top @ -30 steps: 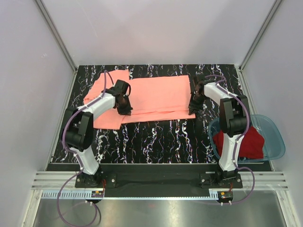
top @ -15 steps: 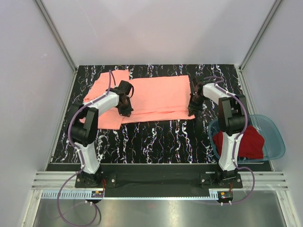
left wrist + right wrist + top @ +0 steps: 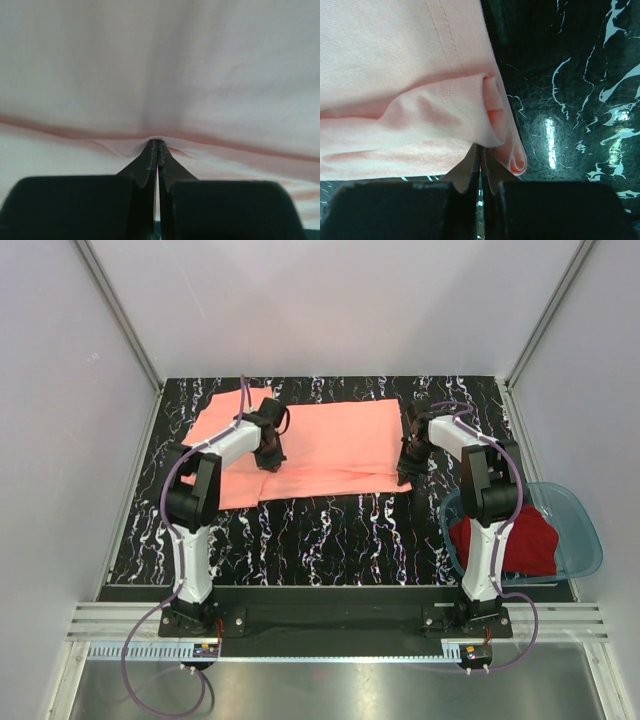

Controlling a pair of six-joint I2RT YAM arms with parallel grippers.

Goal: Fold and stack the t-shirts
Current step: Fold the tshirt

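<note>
Black marbled desk (image 3: 330, 530) bore a salmon-pink cloth t-shirt (image 3: 340, 440); left hand (image 3: 157, 146), nine o'clock, and right hand (image 3: 480, 150), three o'clock, clamped it.

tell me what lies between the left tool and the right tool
Only the salmon-pink t-shirt spans from the left tool to the right tool, both shut on it; the top external view shows this.

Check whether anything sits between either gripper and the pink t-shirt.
Nothing visible does. The left gripper is shut on a fold of the pink t-shirt, and the right gripper is shut on its folded corner, with cloth pinched directly at the fingertips in both wrist views.
</note>
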